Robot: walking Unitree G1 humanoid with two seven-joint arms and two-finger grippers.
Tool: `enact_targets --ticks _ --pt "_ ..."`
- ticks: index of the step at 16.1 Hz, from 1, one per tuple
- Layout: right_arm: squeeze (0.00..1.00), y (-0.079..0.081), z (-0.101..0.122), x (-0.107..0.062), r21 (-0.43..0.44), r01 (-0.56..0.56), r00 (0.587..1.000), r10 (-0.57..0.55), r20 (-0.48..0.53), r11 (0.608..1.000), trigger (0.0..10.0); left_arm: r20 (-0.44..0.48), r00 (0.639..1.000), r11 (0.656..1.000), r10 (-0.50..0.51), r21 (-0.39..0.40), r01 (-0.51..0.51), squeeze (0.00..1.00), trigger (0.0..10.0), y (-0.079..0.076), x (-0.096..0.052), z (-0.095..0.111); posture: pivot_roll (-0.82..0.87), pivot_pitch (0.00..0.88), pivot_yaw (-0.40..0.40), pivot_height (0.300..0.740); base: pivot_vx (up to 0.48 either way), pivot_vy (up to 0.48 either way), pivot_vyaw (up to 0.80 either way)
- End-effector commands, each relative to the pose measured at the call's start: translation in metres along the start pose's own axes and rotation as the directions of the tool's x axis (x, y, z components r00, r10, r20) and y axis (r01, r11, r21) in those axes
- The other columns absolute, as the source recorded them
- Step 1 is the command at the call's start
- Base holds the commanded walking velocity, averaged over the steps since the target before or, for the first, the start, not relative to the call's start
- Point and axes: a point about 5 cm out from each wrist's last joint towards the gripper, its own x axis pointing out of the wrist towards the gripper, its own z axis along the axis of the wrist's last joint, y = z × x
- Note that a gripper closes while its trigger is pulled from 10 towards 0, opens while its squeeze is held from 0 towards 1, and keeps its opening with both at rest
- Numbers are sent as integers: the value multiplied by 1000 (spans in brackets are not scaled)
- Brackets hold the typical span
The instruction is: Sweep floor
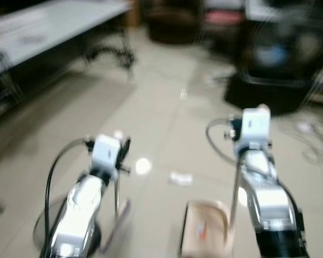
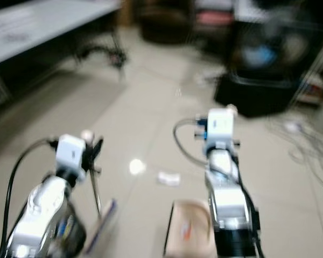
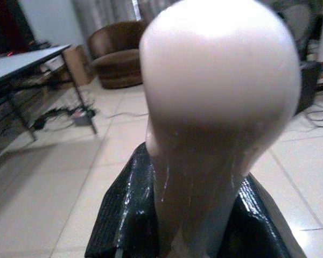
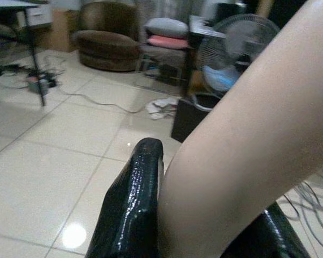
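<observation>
Both arms reach forward. Left end effector (image 3: 196, 215) pinches the beige plastic broom handle (image 3: 215, 107); right end effector (image 4: 204, 226) pinches the beige dustpan handle (image 4: 247, 140), pan (image 1: 205, 228) at 6 o'clock.

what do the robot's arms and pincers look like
Both arms are shiny silver metal with rounded casings. The left arm and right arm each carry a white boxy camera module at the wrist, with a dark cable looping out beside it. The right arm has a black band lower down. Each pincer has glossy black fingers, seen in the wrist views.
</observation>
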Motion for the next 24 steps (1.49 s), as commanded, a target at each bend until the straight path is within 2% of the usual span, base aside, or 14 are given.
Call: enact_targets --ticks 1,6,11,24 --pt "0 -5 10 1 8 20 999 -21 49 1000 10000 48 999 1000 16 9 -16 0 10000 2 5 12 -105 0 33 740 390 0 -788" --pt "0 -5 17 1 66 7 995 -13 97 998 10000 48 996 997 74 -7 -74 0 10000 8 10 15 -106 0 39 740 410 0 -160" --pt "0 -3 20 2 94 -9 992 -3 124 996 10000 43 996 997 83 -9 -82 0 10000 8 11 14 -105 0 38 740 426 0 0" --pt "0 -1 19 3 77 -17 991 7 135 997 10000 39 996 997 75 3 -75 0 10000 12 12 12 -101 0 51 740 427 0 0"
